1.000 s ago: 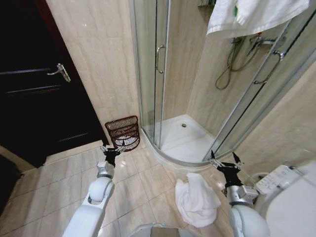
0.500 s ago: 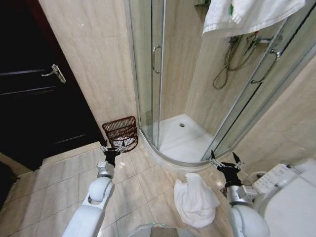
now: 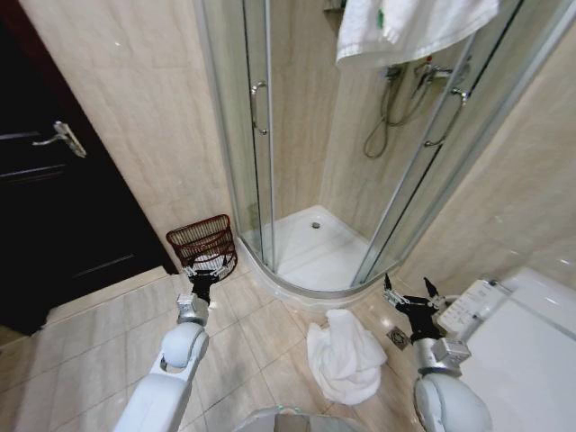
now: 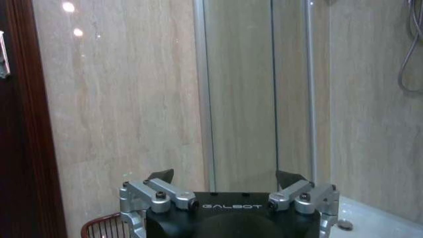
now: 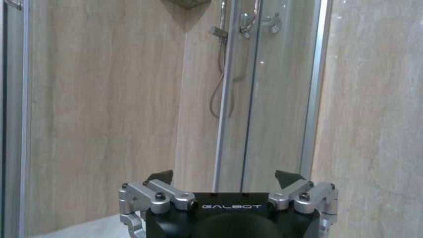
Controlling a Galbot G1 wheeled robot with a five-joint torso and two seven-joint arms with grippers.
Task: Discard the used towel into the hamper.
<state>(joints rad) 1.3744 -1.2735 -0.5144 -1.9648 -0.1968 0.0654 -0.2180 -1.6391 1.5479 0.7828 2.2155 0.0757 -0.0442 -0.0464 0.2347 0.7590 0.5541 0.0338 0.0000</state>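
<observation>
At the far left of the head view stands a dark door [image 3: 54, 216] with a metal lever handle [image 3: 63, 138], set beside a beige marble-look wall [image 3: 135, 108]. At the foot of that wall, in the corner where it meets the shower enclosure, sits the hamper [image 3: 203, 245], a small round reddish-brown basket of open ribs with something pale lying inside it. The left claw [image 3: 203, 273] is raised just in front of the hamper from the camera's angle, its jaws spread and holding nothing; in the left wrist view the same left claw [image 4: 225, 176] shows its two dark tips well apart, with the hamper's rim [image 4: 106, 225] peeking in beside it.

Further right is the curved glass shower [image 3: 270, 153] with a white tray [image 3: 315, 247] and a hose hanging on the inner wall. A white towel [image 3: 409, 27] is draped over the top of the glass (this one hangs high, well apart from both arms). On the tiled floor [image 3: 99, 333], just outside the shower's curved kerb, lies the used towel [image 3: 342, 355], white and crumpled in a heap, between the two arms and nearer the right one.

The right claw [image 3: 410, 301] is held up beside the toilet [image 3: 513, 360], jaws wide and empty, not touching the crumpled cloth; the right wrist view shows the right claw [image 5: 225, 176] facing the shower glass.
</observation>
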